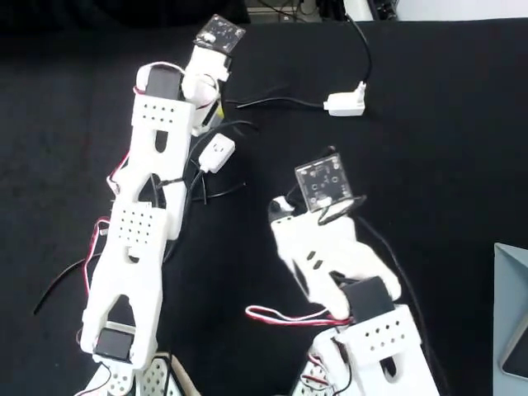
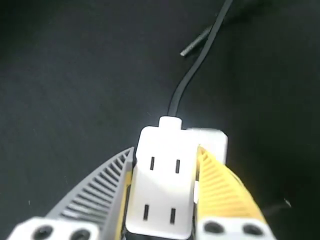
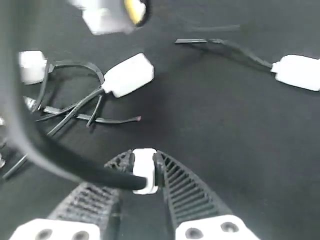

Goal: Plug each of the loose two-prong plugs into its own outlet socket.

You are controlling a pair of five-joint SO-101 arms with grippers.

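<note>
My left gripper [image 2: 165, 152] is shut on a white outlet block [image 2: 162, 195] with two pairs of slots facing the camera. Its black cord [image 2: 187, 80] runs away over the black table. A second white piece [image 2: 214, 140] peeks out just behind the block. In the high view the left gripper [image 1: 206, 89] is at the far end of the table. My right gripper [image 3: 144, 161] is shut on a small white plug [image 3: 145, 172] with a thick black cord [image 3: 60, 155]. It sits mid-table [image 1: 279, 211] in the high view.
A loose white outlet block lies between the arms among thin black wires [image 3: 75, 117]. Another white piece on a cord [image 1: 346, 103] [image 3: 299, 72] lies far right. A grey tray [image 1: 511, 305] sits at the right edge.
</note>
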